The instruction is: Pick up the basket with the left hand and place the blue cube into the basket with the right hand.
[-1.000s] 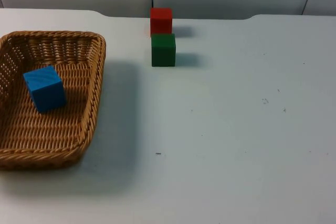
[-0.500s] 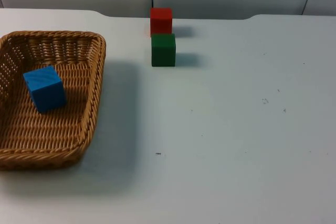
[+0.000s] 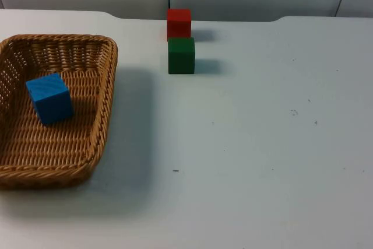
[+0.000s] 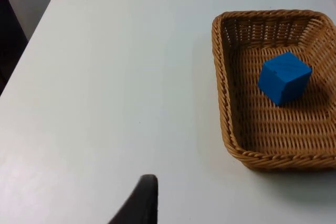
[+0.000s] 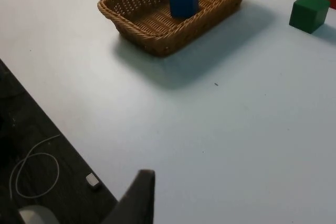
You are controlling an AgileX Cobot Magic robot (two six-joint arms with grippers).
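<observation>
Nothing moved: blue cube point(image 3: 50, 98) inside basket point(image 3: 108, 80) at table point(image 3: 262, 144) left edge; pincer states indiscernible.

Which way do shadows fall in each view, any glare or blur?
Top view: the basket, green cube and red cube cast soft shadows to the picture's right; no glare on the table. Left wrist view: sharp, blue cube shades the weave beside it. Right wrist view: sharp, a broad shadow lies on the table beside the basket.
</observation>
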